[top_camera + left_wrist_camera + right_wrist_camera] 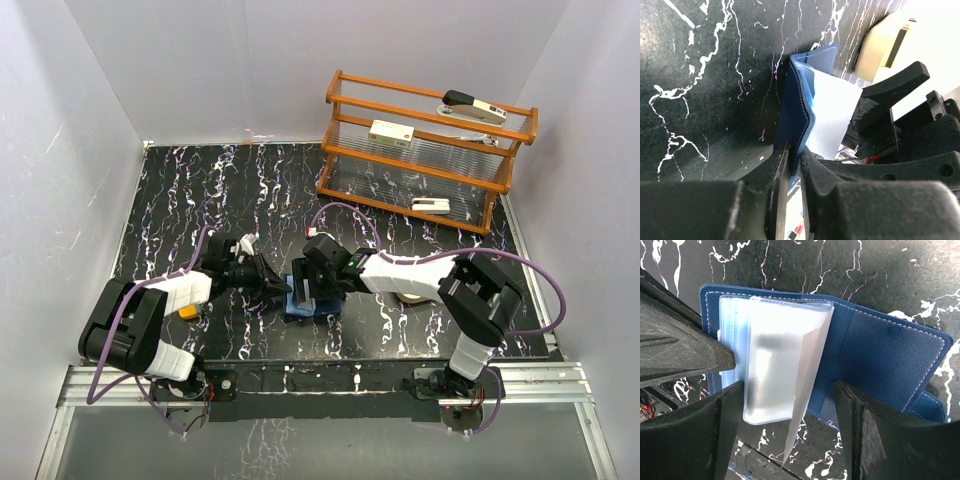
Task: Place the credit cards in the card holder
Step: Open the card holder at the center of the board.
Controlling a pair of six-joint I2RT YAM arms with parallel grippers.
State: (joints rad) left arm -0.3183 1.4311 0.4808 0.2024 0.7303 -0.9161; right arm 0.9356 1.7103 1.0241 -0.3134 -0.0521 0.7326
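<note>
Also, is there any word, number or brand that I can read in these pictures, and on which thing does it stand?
No text can be read.
Card holder: plain blue with pale stitching, no print.
Sleeves: a grey smear behind the plastic, too blurred to read.
White devices at the back: too small to tell.

Card holder [312,303] on table [200,190], left gripper [279,288] at left edge, right gripper [313,284] above.
</note>
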